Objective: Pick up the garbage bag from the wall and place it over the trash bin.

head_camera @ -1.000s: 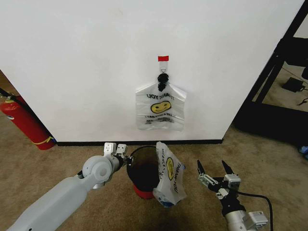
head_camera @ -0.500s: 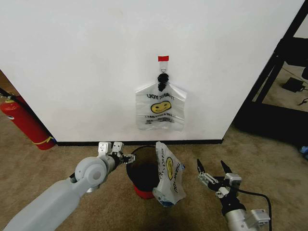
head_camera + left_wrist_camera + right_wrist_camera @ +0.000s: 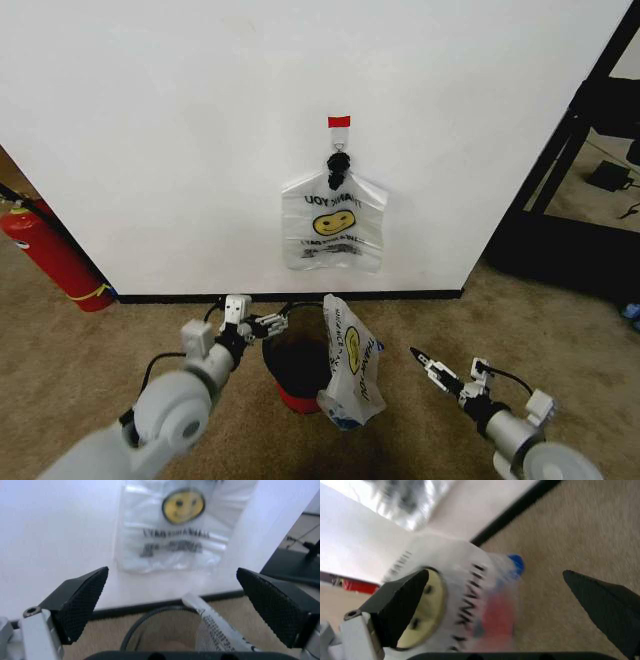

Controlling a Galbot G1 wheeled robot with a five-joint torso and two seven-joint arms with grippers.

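The garbage bag (image 3: 352, 368), see-through with a yellow smiley and black lettering, hangs over the right side of the trash bin's rim and droops to the carpet. The trash bin (image 3: 292, 352) is round and black with a red base, standing by the wall. My left gripper (image 3: 257, 319) hovers open at the bin's left rim, holding nothing. In the left wrist view its fingers (image 3: 82, 600) spread wide above the bin rim (image 3: 142, 628) and the bag's edge (image 3: 215, 627). My right gripper (image 3: 450, 372) is open, right of the bag and apart from it; the right wrist view faces the bag (image 3: 465, 603).
A flat bunch of like bags (image 3: 333, 225) with a black tie hangs from a hook under red tape (image 3: 339, 122) on the white wall. A red fire extinguisher (image 3: 50, 255) leans at the far left. A black frame (image 3: 575, 140) stands at the right. Carpet lies around the bin.
The left arm has risen, its gripper turning but staying by the bin's left rim. The right gripper has turned and moved lower. The bag has stayed put.
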